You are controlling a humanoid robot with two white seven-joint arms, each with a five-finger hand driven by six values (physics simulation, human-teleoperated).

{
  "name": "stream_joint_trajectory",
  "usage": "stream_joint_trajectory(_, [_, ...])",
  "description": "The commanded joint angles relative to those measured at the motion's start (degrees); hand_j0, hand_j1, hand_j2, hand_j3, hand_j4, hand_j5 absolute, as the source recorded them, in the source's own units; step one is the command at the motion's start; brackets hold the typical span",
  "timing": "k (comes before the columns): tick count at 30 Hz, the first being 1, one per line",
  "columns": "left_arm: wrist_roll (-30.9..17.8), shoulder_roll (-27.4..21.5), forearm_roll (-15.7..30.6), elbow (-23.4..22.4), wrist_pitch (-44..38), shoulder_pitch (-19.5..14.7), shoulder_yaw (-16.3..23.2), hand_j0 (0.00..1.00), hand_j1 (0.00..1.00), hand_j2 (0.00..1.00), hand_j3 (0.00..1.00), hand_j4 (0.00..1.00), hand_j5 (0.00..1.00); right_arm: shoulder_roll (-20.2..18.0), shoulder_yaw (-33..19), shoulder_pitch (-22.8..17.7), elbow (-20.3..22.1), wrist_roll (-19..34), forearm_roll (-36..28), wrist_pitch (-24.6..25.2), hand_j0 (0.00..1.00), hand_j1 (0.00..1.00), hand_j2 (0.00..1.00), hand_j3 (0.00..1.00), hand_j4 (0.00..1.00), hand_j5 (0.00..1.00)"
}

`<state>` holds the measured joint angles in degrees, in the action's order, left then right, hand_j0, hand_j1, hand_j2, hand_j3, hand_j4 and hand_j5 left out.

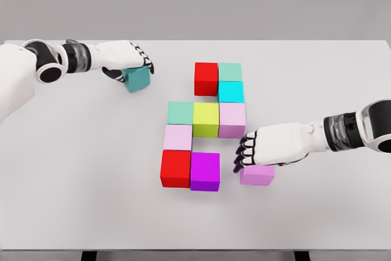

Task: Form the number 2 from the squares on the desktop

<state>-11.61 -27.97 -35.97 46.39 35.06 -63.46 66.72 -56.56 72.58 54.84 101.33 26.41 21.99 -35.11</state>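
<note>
Several coloured cubes form a partial figure at the table's middle: a red cube (206,78) and a mint cube (230,71) on top, a cyan cube (231,91) below, then a green cube (180,112), a yellow cube (206,119) and a lilac cube (232,119). A pale pink cube (178,137) sits under the green one, with a red cube (176,168) and a magenta cube (205,171) at the bottom. My left hand (131,65) is shut on a teal cube (137,79) at the upper left. My right hand (247,154) is shut on a pink cube (256,175) right of the magenta one.
The white table (73,169) spans the view, with its front edge near the bottom and its far edge against a grey wall. Bare surface lies left of the cube figure and along the front.
</note>
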Motion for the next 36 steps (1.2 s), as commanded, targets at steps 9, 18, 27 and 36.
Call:
stream_joint_trajectory(9, [0.10,1.43,0.37,-0.69,-0.06,-1.23,-0.19,0.73,0.73,0.73,0.73,0.73,0.73,-5.58,-2.36,0.18,0.01,-0.13,-3.88,0.11,0.99,0.99,0.99,0.99,0.99,0.99])
stream_joint_trajectory(18, [0.10,3.54,0.37,-0.69,-0.06,-2.20,-0.63,0.73,0.73,0.73,0.73,0.73,0.73,-7.95,-4.73,0.26,0.01,-0.13,-5.20,0.11,0.99,0.99,0.99,0.99,0.99,0.99])
stream_joint_trajectory(27, [0.10,4.95,0.28,-0.78,-0.06,-2.29,-1.51,0.74,0.74,0.74,0.74,0.74,0.74,-10.24,-7.19,0.18,-5.87,0.22,-5.91,0.11,0.99,0.99,0.99,0.99,0.99,0.99])
stream_joint_trajectory(36, [0.10,5.65,0.28,-3.76,-0.06,-2.20,-2.74,0.82,0.82,0.82,0.82,0.82,0.82,-4.53,-7.11,0.18,-8.34,4.26,0.33,0.11,0.99,0.99,0.99,0.99,0.99,0.99])
